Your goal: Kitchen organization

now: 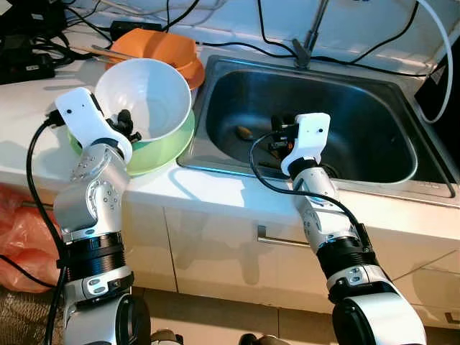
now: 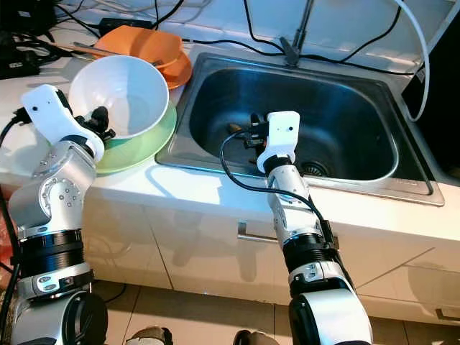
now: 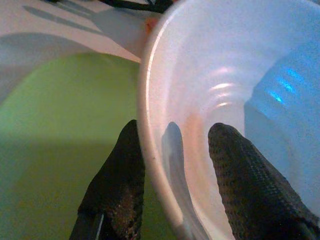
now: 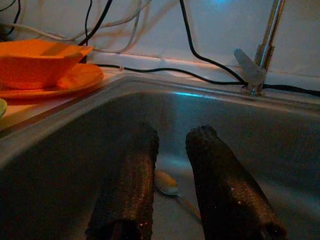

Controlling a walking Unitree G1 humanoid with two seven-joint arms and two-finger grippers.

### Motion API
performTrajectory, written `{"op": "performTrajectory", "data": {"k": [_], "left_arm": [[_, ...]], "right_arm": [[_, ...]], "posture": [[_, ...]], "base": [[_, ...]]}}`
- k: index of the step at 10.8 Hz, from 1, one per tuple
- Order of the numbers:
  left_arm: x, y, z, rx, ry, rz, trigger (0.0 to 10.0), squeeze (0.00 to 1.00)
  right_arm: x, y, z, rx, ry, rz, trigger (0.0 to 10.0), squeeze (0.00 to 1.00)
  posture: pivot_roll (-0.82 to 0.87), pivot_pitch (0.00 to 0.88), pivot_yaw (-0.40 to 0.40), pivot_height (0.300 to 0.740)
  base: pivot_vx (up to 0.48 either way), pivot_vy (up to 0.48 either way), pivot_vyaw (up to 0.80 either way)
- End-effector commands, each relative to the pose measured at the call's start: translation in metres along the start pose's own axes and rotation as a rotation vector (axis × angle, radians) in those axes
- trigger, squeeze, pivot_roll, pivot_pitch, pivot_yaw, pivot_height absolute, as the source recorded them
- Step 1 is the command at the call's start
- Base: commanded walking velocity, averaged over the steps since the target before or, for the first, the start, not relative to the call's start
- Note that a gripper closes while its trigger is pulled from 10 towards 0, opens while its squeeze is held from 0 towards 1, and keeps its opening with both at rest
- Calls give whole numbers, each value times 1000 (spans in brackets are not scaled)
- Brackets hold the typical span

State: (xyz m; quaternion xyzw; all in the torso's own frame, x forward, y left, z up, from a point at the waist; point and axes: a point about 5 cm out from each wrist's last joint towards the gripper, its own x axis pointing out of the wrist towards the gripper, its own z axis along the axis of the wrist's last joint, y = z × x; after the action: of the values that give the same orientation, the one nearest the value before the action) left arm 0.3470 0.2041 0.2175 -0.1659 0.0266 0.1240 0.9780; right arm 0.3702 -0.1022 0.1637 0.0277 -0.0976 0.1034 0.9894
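Left wrist view: the left gripper [image 3: 172,170] is open around the rim of the round white plastic bowl [image 1: 144,97], one finger inside the wall, one outside.
Bowl: tilted, its low edge resting on the pale green round plate [image 1: 162,154] on the white surface [image 1: 29,108]; gripping the rim would let it be lifted or nested.
Behind it: an orange bowl on an orange plate [image 1: 162,47], stacked by kind, probably.
Right gripper [image 4: 172,175]: fingers apart, over the steel sink [image 1: 359,118], well above a small metal spoon [image 4: 167,184] on the sink floor, seemingly lined up to pick it.
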Motion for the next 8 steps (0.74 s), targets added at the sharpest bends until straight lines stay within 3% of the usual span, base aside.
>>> {"op": "performTrajectory", "data": {"k": [1,2,3,8], "left_arm": [[0,-1,-9,-7,47,-4,10000,0],[0,-1,-9,-6,48,-8,6078,0],[1,-3,-8,-7,43,-14,0,0],[0,-5,-1,1,-2,-33,0,0]], "right_arm": [[-1,-3,-1,11,13,-10,10000,0],[-1,-3,-1,11,13,-11,10000,0],[0,-3,-1,11,13,-13,10000,0],[-1,-2,-2,16,15,-9,10000,0]], "posture": [[146,100,-96,740],[145,97,-94,740],[145,95,-93,740],[149,83,-90,740]], "base": [[0,0,0],[0,0,0],[0,0,0],[0,0,0]]}}
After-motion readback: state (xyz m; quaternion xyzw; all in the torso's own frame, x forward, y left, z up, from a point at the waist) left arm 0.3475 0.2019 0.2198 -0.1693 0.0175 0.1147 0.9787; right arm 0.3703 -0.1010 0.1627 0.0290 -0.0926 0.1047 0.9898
